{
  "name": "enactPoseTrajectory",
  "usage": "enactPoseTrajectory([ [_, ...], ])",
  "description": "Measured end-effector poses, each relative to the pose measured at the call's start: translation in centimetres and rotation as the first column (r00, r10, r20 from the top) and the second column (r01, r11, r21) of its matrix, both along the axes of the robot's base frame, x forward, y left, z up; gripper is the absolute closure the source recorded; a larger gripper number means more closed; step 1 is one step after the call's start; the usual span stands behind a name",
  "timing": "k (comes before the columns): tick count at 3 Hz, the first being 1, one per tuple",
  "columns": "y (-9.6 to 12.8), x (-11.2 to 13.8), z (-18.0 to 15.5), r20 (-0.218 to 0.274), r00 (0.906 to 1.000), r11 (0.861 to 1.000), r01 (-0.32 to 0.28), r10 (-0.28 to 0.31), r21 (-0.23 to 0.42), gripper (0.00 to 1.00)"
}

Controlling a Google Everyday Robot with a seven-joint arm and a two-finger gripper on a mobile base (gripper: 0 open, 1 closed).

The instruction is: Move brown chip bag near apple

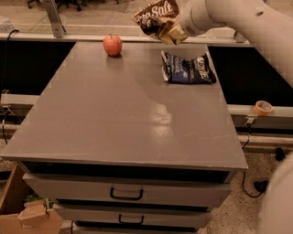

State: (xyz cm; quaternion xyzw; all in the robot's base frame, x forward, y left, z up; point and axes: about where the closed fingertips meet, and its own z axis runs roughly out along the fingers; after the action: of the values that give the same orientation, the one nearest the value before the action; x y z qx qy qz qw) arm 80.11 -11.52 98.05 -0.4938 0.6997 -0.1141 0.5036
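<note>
- The wide, flat grey table top [114, 123] is filling most of the camera view, sitting over a grey cabinet with two drawers [126, 194], each showing a dark handle along the near edge.
- The thick white robot arm [247, 18] is reaching in from the upper right, crossing above the far right corner of the table top.
- The large crinkly brown chip bag [155, 13], dark brown with white "Salt" lettering and tan-yellow edges, is hanging in the air above the far edge of the table top, touching nothing below it and tilting slightly.
- The flat dark blue chip bag [187, 68] is lying on the table top near the far right corner, just below the raised bag.
- The tan cardboard box [27, 215] is sitting on the floor beside the near left corner of the cabinet.
- The gripper [175, 33] is hovering over the far edge, right of centre, with its fingers pinching the lower right edge of the brown chip bag.
- The small round red-orange apple [112, 45] is resting upright on the table top near the far edge, left of centre, well apart from the held bag.
- The small beige roll of tape [263, 108] is lying on a ledge past the right edge.
</note>
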Motion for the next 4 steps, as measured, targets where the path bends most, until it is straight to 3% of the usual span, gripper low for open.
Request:
enactPoseTrajectory([
  [1, -0.3, 3.6, -2.9, -0.033, 0.9971, 0.998, 0.068, -0.068, -0.004, 1.0],
  [2, -0.1, 5.6, -5.7, -0.079, 0.9896, 0.993, 0.121, -0.12, 0.01, 1.0],
  [3, 1.1, 6.1, -8.1, -0.127, 0.9836, 0.991, 0.13, -0.128, 0.013, 0.9],
  [4, 3.0, 5.9, -10.0, -0.171, 0.9797, 0.994, 0.109, -0.104, 0.017, 0.74],
])
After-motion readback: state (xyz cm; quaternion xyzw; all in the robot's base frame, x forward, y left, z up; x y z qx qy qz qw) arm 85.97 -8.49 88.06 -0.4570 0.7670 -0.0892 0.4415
